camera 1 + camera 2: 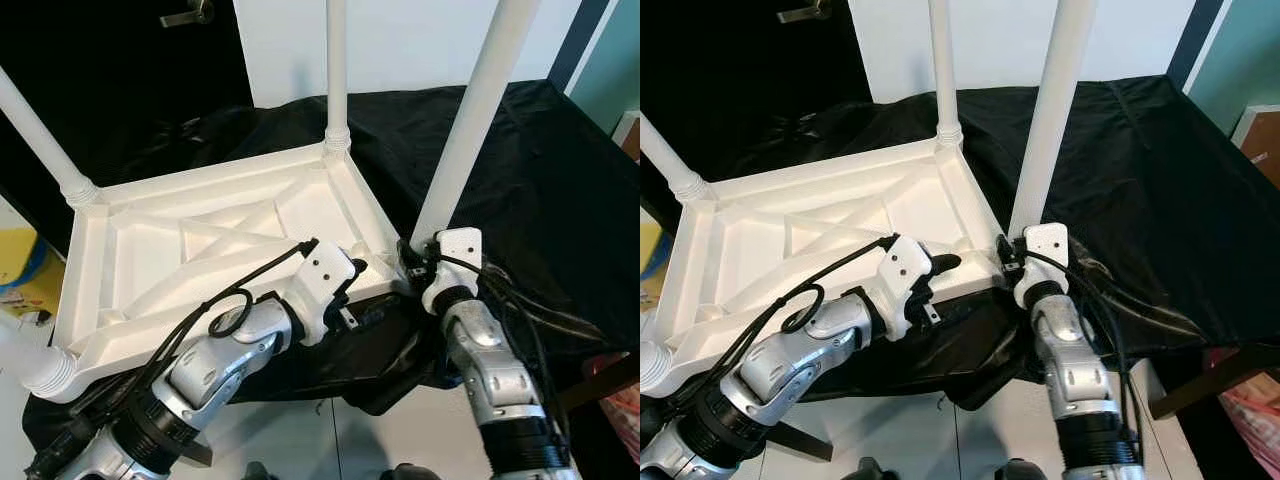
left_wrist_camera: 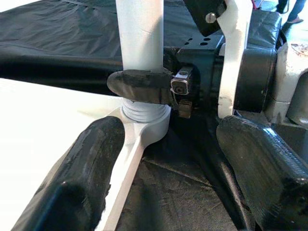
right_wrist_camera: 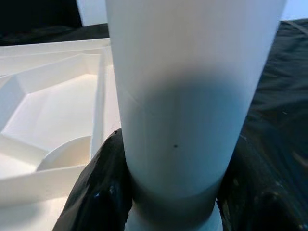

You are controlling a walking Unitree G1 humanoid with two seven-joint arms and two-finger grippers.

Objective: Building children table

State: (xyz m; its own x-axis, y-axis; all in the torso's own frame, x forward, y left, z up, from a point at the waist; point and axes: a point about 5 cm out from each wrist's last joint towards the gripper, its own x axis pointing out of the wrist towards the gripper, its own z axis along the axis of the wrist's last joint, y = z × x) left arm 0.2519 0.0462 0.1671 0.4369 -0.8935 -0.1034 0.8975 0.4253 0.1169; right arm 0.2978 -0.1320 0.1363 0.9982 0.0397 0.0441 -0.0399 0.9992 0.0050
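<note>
Lying upside down on a black cloth [image 1: 540, 170], the white plastic tabletop [image 1: 150, 255] shows its ribbed underside w/ X-bracing, sitting left-centre of the scene. Three legs stand up from its corners: far-left leg [image 1: 40, 140], far-right leg [image 1: 337, 70], and the near-right leg [image 1: 470, 120], which tilts a bit to the right. A fourth leg [image 1: 30, 365] juts out at the near-left corner, also standing upright.

Right gripper [image 1: 415, 262] is at the base of the near-right leg, fingers clamped on it approx. where the leg meets its corner socket; right wrist view shows both black fingers [image 3: 101, 192] pressed against either side of the white tube. One of those fingers [image 2: 139, 86] also shows wrapped across the leg in the left wrist view.

Left gripper [image 1: 355, 290] sits at the tabletop's near edge, just left of that same corner, fingers spread apart w/ the rim between them; cannot tell if they touch it. Left wrist view has its two fingers [image 2: 72, 183] wide apart, looking at the leg base and the right gripper's body.

Far left, a yellow and blue object [image 1: 25, 270] sits on the floor beside the tabletop. White floor tiles [image 1: 330, 440] show nearest the robot.
</note>
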